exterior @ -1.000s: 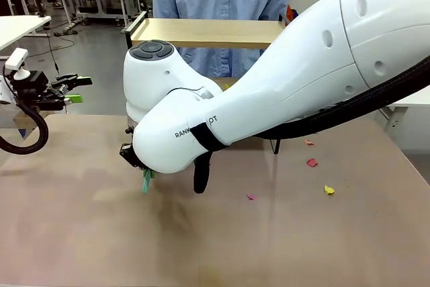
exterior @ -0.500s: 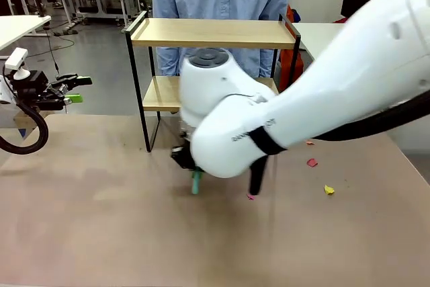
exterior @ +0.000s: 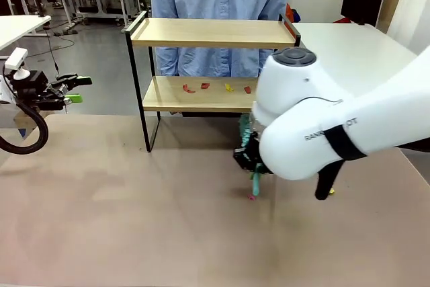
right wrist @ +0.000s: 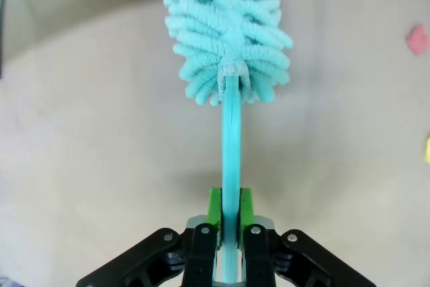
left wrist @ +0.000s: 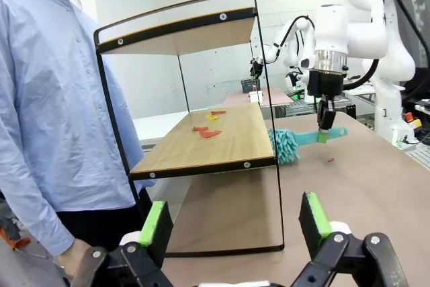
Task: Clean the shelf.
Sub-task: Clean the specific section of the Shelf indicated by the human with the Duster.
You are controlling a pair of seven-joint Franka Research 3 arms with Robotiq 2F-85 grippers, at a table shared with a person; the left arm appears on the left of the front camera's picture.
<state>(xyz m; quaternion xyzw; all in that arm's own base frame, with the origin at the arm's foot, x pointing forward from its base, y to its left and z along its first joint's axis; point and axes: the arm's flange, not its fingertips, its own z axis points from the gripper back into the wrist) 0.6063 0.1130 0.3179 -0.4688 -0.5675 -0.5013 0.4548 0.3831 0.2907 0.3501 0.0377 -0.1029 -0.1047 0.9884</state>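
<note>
Now clamping teal fluffy microfibre duster (right wrist: pixel 228 38) in R hand (right wrist: pixel 228 201), near light-wood, black-framed two-tier shelf (exterior: pixel 215 33); holding L hand (left wrist: pixel 234 218) splayed, empty.

The brown counter (exterior: pixel 101 220) carries the shelf (exterior: pixel 215 33) near its far edge. Small red and yellow scraps (exterior: pixel 205 87) lie on the shelf's lower board. A pink scrap (exterior: pixel 251 197) lies near the counter's middle.

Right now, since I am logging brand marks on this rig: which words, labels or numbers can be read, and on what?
"RANK...OT": on the right arm, white casing; the middle letters are covered by a black strap.
Shelf and duster: no print to be seen.
Background equipment in the left wrist view: any markings are too small to read.
</note>
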